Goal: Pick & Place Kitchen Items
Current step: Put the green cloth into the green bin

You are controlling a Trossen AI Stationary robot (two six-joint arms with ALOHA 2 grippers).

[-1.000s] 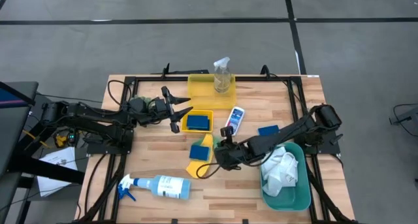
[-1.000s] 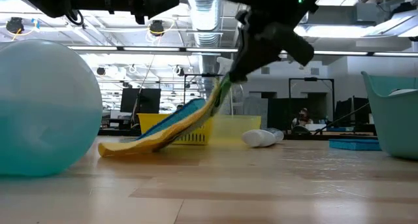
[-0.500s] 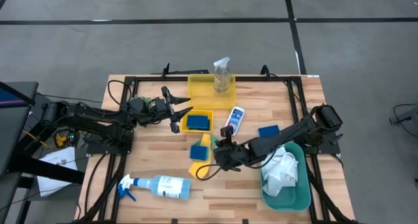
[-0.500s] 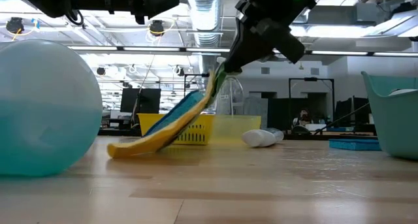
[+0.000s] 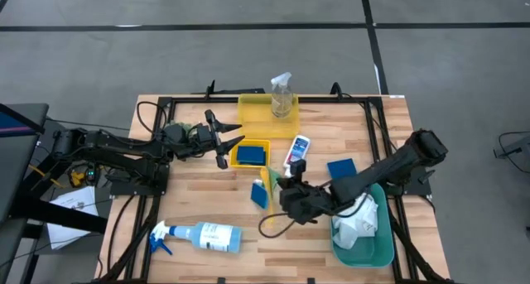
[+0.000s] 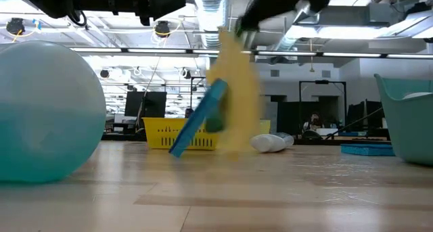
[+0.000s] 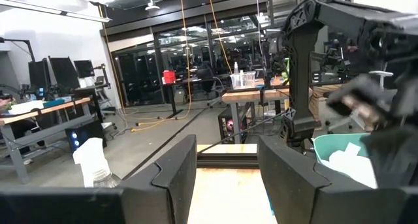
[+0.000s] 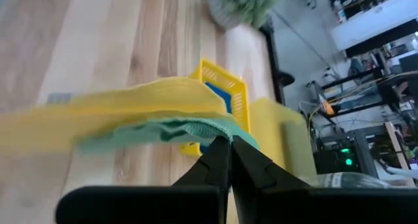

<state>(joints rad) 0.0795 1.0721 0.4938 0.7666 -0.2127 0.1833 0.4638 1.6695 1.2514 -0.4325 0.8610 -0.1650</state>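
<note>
My right gripper [image 5: 275, 185] [image 8: 228, 143] is shut on a bunched yellow cloth [image 6: 235, 90] [image 8: 124, 110] and a green cloth [image 8: 179, 129] at mid table. A blue sponge [image 5: 261, 194] [image 6: 197, 122] comes up tilted with them; I cannot tell whether its lower end touches the table. My left gripper [image 5: 228, 145] [image 7: 227, 175] stands open and holds nothing, beside a small yellow tray [image 5: 267, 143] that holds another blue sponge [image 5: 251, 155]. A blue-white spray bottle [image 5: 205, 236] lies on its side near the front edge. My right gripper pinches the green cloth's edge [image 8: 215, 134] together with the yellow cloth [image 8: 189, 93] between its two fingertips. The fingers slant down from the table's right. The cloths hang below the fingers, clear of the table as far as the low view shows.
A clear spray bottle [image 5: 281, 97] stands in a larger yellow tray [image 5: 248, 112] at the back. A small white bottle [image 5: 296, 151] and a blue sponge [image 5: 340, 166] lie right of centre. The teal bin [image 5: 374, 249] holds a white cloth [image 5: 356, 218]. A green plant [image 8: 245, 3] stands beyond.
My right gripper has risen, staying shut, and has swung a little toward the table's right edge. The yellow cloth, whose lower end trailed on the table, has been pulled up and now hangs. The blue sponge has tipped up steeply with it.
</note>
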